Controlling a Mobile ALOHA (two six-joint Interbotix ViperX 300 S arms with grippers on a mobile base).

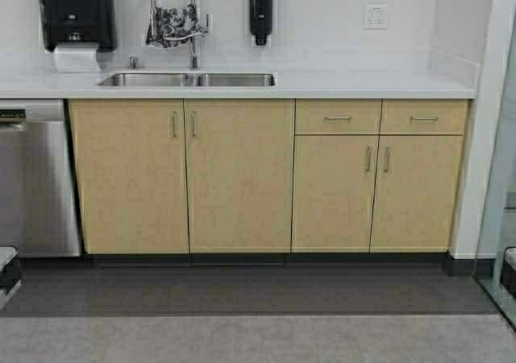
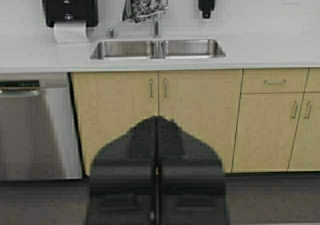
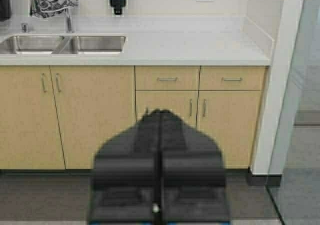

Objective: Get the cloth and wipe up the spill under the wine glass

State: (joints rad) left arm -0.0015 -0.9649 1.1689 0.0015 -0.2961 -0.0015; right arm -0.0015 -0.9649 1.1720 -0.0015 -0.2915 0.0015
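Left gripper (image 2: pixel 156 135): fingers pressed together, holding nothing, low before the cabinets.
Right gripper (image 3: pixel 160 130): fingers likewise together, empty, facing the drawers (image 3: pixel 167 78).
Floor (image 1: pixel 258 339): grey, at 6 o'clock in the high view.
Cabinets (image 1: pixel 238 177): tan doors; steel dishwasher (image 1: pixel 32 185) at 9 o'clock.
Sink (image 1: pixel 187 79): 2 basins in the white counter (image 1: pixel 363 85).
Cloth (image 1: pixel 173 24): draped over the faucet (image 1: pixel 193 52), 11 o'clock.
Towel dispenser (image 1: pixel 75 12): black; writing unreadable.
Soap dispenser (image 1: pixel 260 12): black, 12 o'clock.

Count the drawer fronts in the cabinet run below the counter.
2. Both sit side by side at the top of the right-hand cabinet section: the left drawer and the right drawer, each above a door. The dishwasher ends the run at left; nothing seems hidden.
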